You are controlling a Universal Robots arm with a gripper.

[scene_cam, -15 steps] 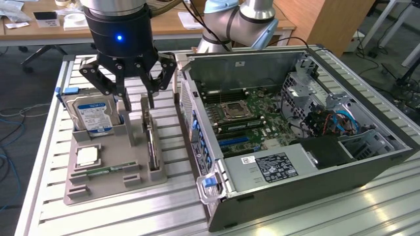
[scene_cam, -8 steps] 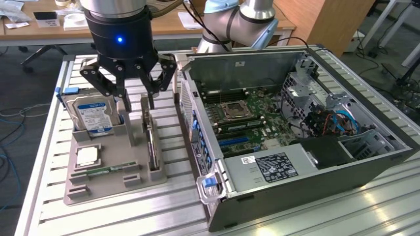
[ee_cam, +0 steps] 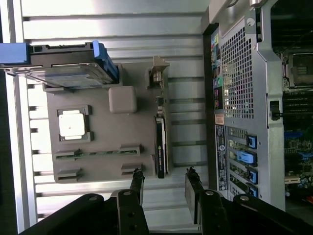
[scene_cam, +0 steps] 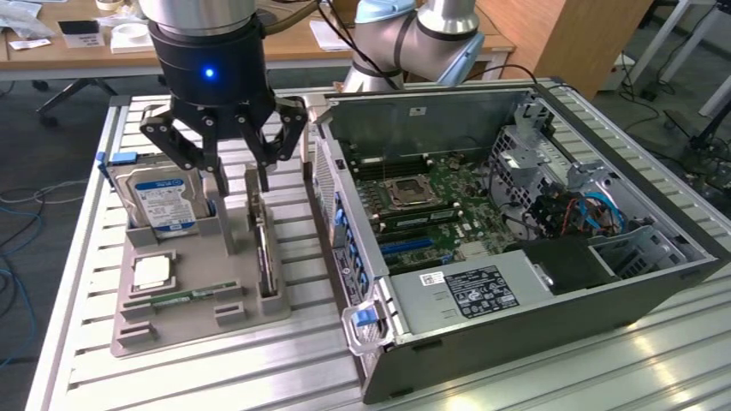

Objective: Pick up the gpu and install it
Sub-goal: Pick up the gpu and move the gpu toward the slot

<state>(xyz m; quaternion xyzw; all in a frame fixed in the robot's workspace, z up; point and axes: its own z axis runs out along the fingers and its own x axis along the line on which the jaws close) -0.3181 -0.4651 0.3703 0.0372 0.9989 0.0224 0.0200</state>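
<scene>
The gpu (scene_cam: 265, 257) stands on its edge in a slot at the right side of the grey tray (scene_cam: 194, 318), a thin black card seen edge-on (ee_cam: 160, 147). My gripper (scene_cam: 240, 181) hangs above the card, open, with nothing between its fingers. In the wrist view the gripper (ee_cam: 165, 176) has its two dark fingertips (ee_cam: 138, 175) set apart, roughly in line with the card. The open computer case (scene_cam: 514, 214) lies beside the tray at the exterior view's right, its motherboard (scene_cam: 417, 210) exposed.
The tray also holds a blue-labelled hard drive (scene_cam: 166, 201) standing upright, a silver processor (scene_cam: 152, 271) and a green memory stick (scene_cam: 183, 297). All rest on a slatted metal table (scene_cam: 571, 377). The case's rear panel (ee_cam: 244, 98) stands close to the gpu. A second robot arm (scene_cam: 412, 38) stands behind the case.
</scene>
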